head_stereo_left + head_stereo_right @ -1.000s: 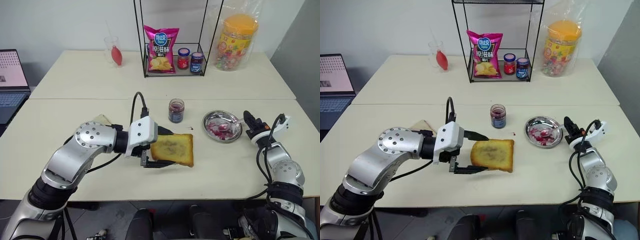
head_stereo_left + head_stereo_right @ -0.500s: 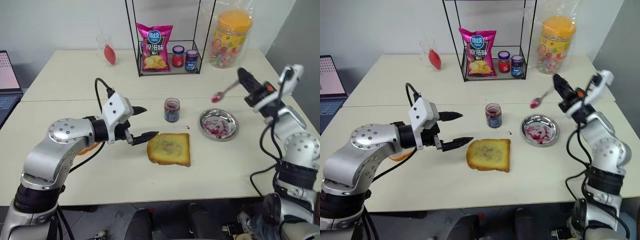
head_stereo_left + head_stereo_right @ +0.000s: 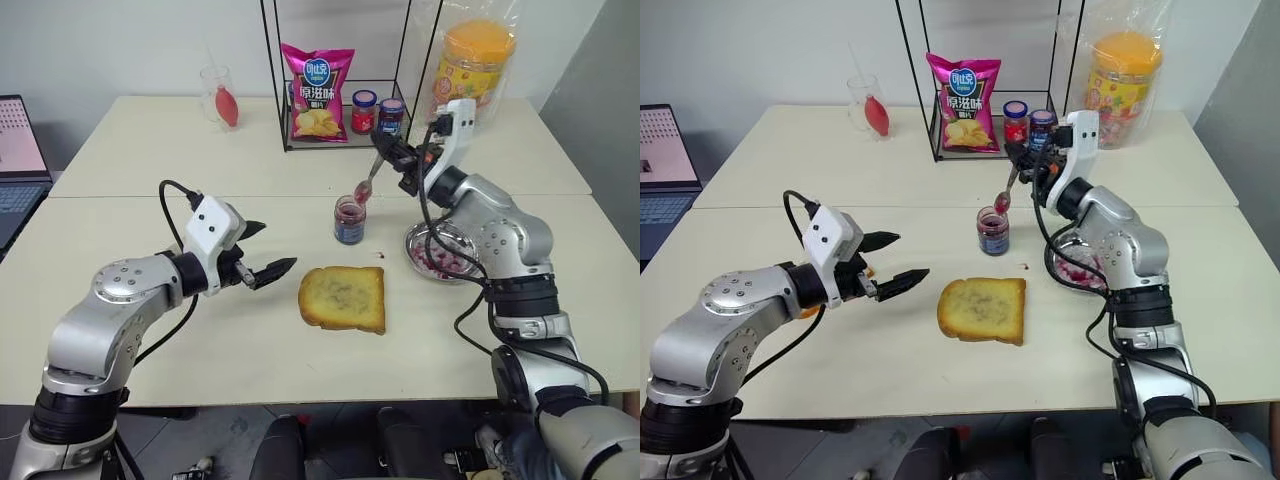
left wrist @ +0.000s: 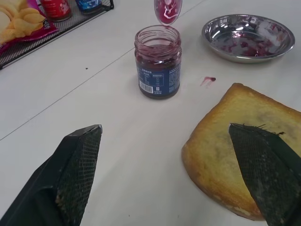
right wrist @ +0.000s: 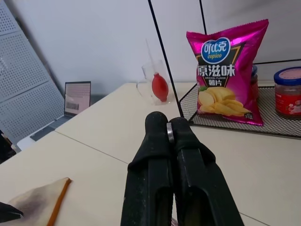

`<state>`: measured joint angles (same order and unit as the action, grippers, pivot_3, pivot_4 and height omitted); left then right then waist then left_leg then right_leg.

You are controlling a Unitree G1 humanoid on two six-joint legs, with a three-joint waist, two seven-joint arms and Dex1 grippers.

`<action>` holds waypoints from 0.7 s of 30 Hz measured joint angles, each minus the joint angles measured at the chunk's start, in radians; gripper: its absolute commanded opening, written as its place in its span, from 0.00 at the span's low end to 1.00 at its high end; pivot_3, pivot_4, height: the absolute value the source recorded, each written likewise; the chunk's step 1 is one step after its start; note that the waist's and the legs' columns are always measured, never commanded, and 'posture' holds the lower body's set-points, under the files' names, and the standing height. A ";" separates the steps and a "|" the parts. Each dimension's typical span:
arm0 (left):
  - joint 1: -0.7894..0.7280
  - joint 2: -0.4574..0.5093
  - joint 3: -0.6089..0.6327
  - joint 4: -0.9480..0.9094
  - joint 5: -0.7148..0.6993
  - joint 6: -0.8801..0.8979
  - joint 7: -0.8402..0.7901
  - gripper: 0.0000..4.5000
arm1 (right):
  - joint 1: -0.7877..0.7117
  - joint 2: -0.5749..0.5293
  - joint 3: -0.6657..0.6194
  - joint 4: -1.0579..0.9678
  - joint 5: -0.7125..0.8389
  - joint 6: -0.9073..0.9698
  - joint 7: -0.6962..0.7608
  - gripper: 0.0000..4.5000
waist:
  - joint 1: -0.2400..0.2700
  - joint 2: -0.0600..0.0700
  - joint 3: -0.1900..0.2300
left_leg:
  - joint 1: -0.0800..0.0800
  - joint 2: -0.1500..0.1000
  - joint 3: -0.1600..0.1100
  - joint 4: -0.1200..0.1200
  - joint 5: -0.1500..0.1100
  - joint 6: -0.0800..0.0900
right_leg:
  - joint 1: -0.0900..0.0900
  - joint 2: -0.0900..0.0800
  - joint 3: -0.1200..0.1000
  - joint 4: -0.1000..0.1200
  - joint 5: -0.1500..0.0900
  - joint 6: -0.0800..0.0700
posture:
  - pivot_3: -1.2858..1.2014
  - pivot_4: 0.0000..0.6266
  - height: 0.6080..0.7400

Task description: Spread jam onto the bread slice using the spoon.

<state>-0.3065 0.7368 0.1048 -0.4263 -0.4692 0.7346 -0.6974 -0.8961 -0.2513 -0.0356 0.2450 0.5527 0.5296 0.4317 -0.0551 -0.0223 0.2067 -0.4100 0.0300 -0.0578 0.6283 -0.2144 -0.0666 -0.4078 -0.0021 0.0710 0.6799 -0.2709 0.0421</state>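
From the head camera you see the right gripper [image 3: 385, 153] raised over the middle of the table [image 3: 120, 225], forearm reaching in from the right, fingers pressed together on the handle of the spoon [image 3: 367, 182]. The spoon slants down so its red-stained bowl hangs just above the open mouth of the jam [image 3: 350, 219] jar. A second ago that arm was low at the table's right edge with the spoon bowl in the metal dish [image 3: 437, 247]; it has since swung up and inward to the jar. Your left gripper [image 3: 262, 250] is held low and nearly level left of the bread slice [image 3: 343, 298], fingers spread wide, holding nothing. A second ago those fingers straddled the slice's left edge; now they are drawn back and apart from it. The slice lies flat in front of the jar, where it was.

In the left wrist view you look between the two spread black fingers [image 4: 75, 165]: the bread slice [image 4: 235, 165] sits by one fingertip, the jam [image 4: 158, 70] jar stands upright beyond it, the stained spoon [image 4: 167, 9] bowl hovers just above the jar, and the dish [image 4: 249, 37] lies farther off, smeared red.

In the right wrist view your fingers [image 5: 160, 174] are squeezed together with a sliver of metal between the tips. Beyond them stand the chip bag [image 5: 230, 70] in the wire rack [image 5: 277, 125] and a glass [image 5: 157, 84].
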 measured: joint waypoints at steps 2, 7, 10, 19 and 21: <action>0.000 -0.009 -0.001 -0.007 0.000 0.003 0.011 1.00 | -0.008 0.014 0.005 0.040 -0.028 -0.026 0.017 0.00 | -0.001 0.000 0.000 | 0.000 0.000 0.000 0.000 0.000 0.000 | 0.000 0.000 0.000 0.000 0.000 0.000 | 0.52 0.24 1.00; -0.005 -0.015 -0.013 -0.009 -0.001 0.007 0.020 1.00 | -0.036 0.041 0.027 0.117 -0.097 -0.093 0.056 0.00 | -0.002 0.000 0.000 | 0.000 0.000 0.000 0.000 0.000 0.000 | 0.000 0.000 0.000 0.000 0.000 0.000 | 0.52 0.24 1.00; -0.020 -0.016 -0.020 -0.009 -0.001 0.018 0.030 1.00 | -0.040 0.060 0.038 0.156 -0.131 -0.128 0.073 0.00 | -0.002 0.000 0.000 | 0.000 0.000 0.000 0.000 0.000 0.000 | 0.000 0.000 0.000 0.000 0.000 -0.001 | 0.52 0.24 1.00; -0.028 -0.016 -0.027 -0.008 0.007 0.019 0.029 1.00 | -0.039 0.085 0.104 0.256 -0.294 -0.276 0.088 0.00 | -0.002 0.000 0.000 | 0.000 0.000 0.000 0.000 0.000 0.000 | -0.001 0.000 0.000 0.000 0.001 0.000 | 0.52 0.24 1.00; -0.028 -0.016 -0.031 -0.008 0.010 0.019 0.029 1.00 | -0.035 0.092 0.103 0.268 -0.300 -0.286 0.088 0.00 | -0.002 0.000 0.000 | 0.000 0.000 0.000 0.000 0.000 0.000 | -0.001 0.000 0.000 0.001 0.001 0.000 | 0.52 0.24 1.00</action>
<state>-0.3344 0.7210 0.0737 -0.4340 -0.4596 0.7539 -0.6689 -0.9316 -0.1597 0.0677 0.5128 0.2523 0.2434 0.5195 -0.0572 -0.0224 0.2066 -0.4100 0.0301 -0.0578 0.6283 -0.2144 -0.0668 -0.4084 -0.0022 0.0710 0.6804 -0.2702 0.0417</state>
